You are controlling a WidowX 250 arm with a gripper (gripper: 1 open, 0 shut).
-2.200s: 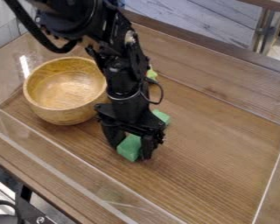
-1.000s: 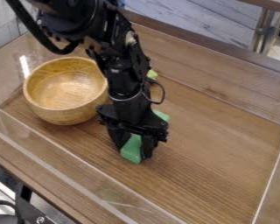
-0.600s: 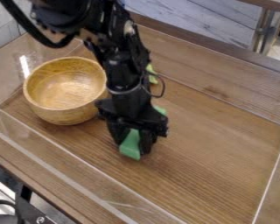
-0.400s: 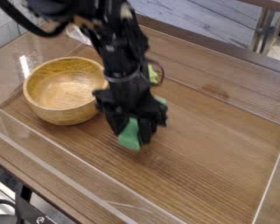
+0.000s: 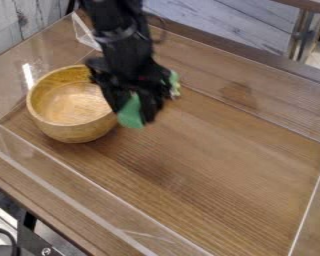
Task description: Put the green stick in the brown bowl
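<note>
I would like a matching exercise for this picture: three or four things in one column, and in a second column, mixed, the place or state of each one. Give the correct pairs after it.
Things:
1. green stick
2. brown bowl
3. gripper
4. wooden table

Places or states:
A. stands empty on the table, at the left
B. closed around an object, pointing down
C. held off the table, beside the bowl's right rim
D. lies under everything, brown with visible grain

Pairs: 1-C, 2-A, 3-B, 4-D
</note>
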